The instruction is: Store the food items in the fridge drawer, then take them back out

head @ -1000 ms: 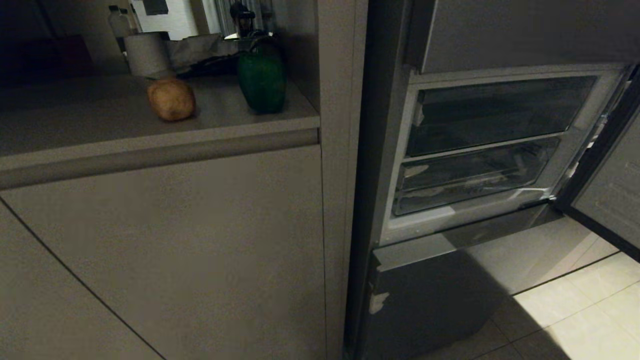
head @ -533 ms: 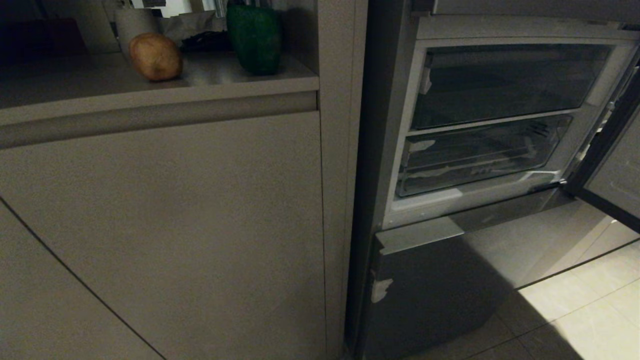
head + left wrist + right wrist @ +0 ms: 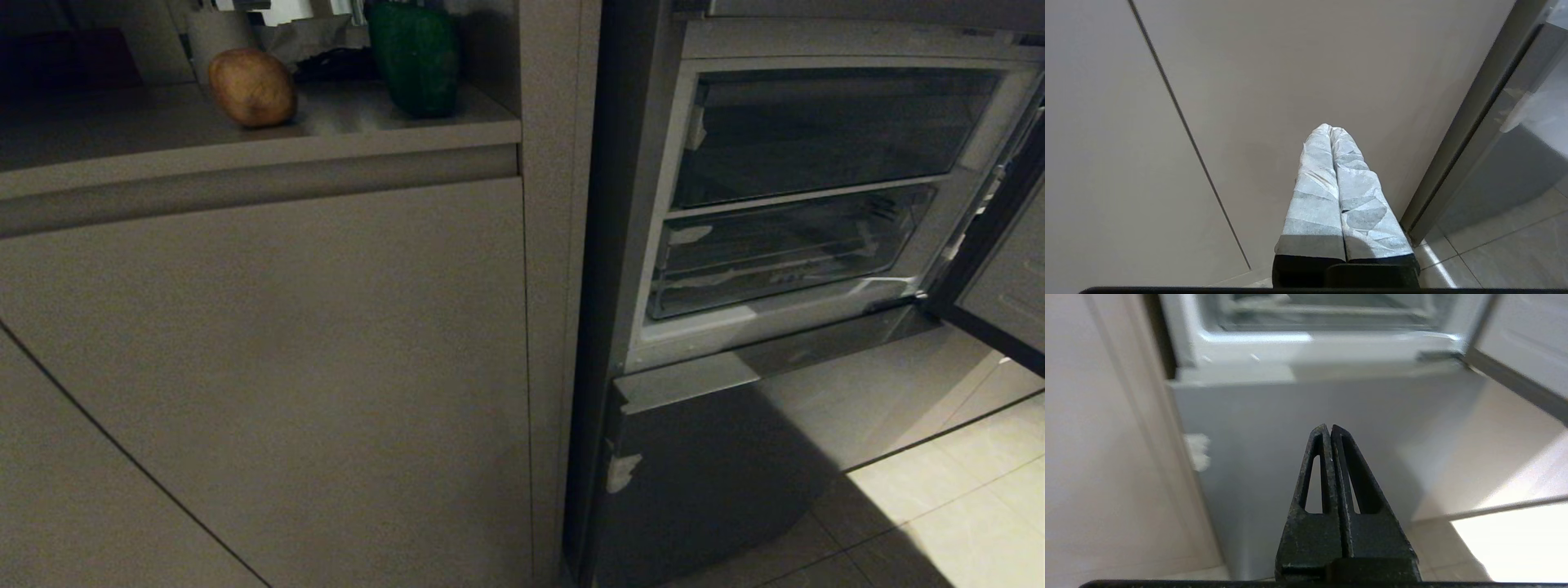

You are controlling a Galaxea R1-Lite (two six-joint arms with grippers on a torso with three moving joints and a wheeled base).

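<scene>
The big grey fridge (image 3: 1298, 428) stands in front of the right gripper (image 3: 1329, 428), whose jaws are pressed together, its clear fridge drawer (image 3: 784, 253) sits higher up, the left gripper (image 3: 1331, 130) is squeezed together too, and the brown potato (image 3: 251, 86) rests far off on the counter (image 3: 163, 139).

This is a home kitchen, dimly lit. A beige worktop (image 3: 163, 139) runs over flat, handle-free cabinet fronts (image 3: 269, 367) with a recessed grip channel beneath the edge. On it sit a brown potato (image 3: 251, 86), a green bell pepper (image 3: 414, 55) and a roll of paper towel (image 3: 214, 33) among other clutter. Just beside the cabinets stands a grey fridge (image 3: 694, 490) with its door (image 3: 1008, 278) swung open, showing 2 clear plastic drawers (image 3: 784, 257) stacked in a white frame. Pale floor tiles (image 3: 963, 523) lie below.
</scene>
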